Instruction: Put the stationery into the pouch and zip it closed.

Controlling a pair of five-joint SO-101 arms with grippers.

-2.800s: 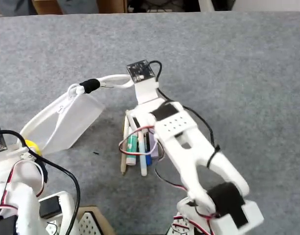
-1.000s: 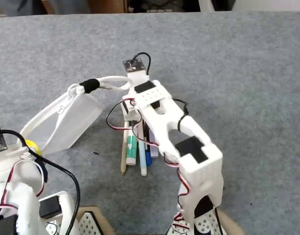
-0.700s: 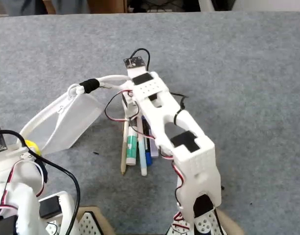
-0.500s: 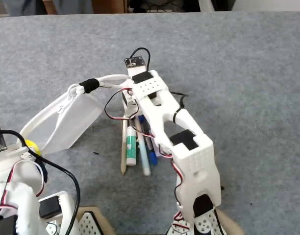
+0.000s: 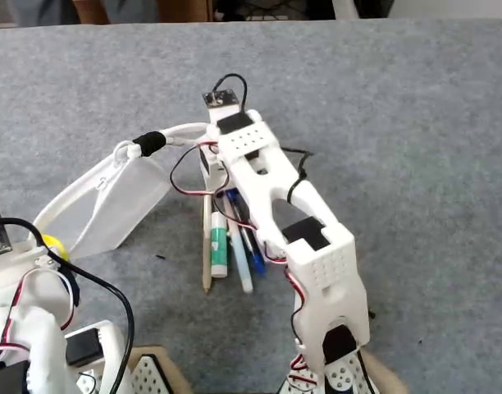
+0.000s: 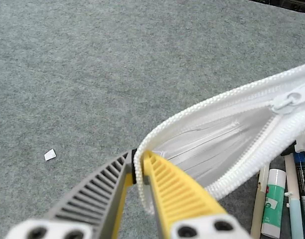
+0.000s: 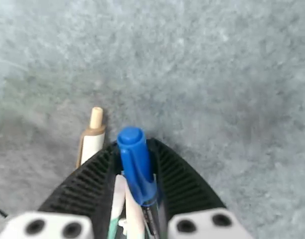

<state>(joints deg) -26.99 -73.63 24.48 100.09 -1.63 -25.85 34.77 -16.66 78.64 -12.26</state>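
The white pouch (image 5: 111,201) hangs open above the grey table, its zipper rim arching to a black pull tab (image 5: 150,144). My left gripper (image 6: 139,159) is shut on the pouch's (image 6: 227,144) near corner, seen at the table's lower left (image 5: 48,245). Beside the pouch lie a pencil (image 5: 207,246), a green-and-white glue stick (image 5: 219,246), a white pen (image 5: 241,267) and a blue pen (image 5: 253,250). My right gripper (image 7: 134,145) is shut on the blue pen's (image 7: 137,169) capped end, with a white pen (image 7: 118,196) also between the fingers. The pencil (image 7: 90,139) lies just outside one finger.
The right arm (image 5: 292,230) stretches over the stationery and hides its far ends. A small white scrap (image 6: 50,155) lies on the carpet-like table top (image 5: 399,123). Open table lies to the right and far side.
The right arm swung over the stationery and dropped its gripper onto the far ends. The blue and white pens have since skewed rightward at their near ends. Left arm and pouch unchanged.
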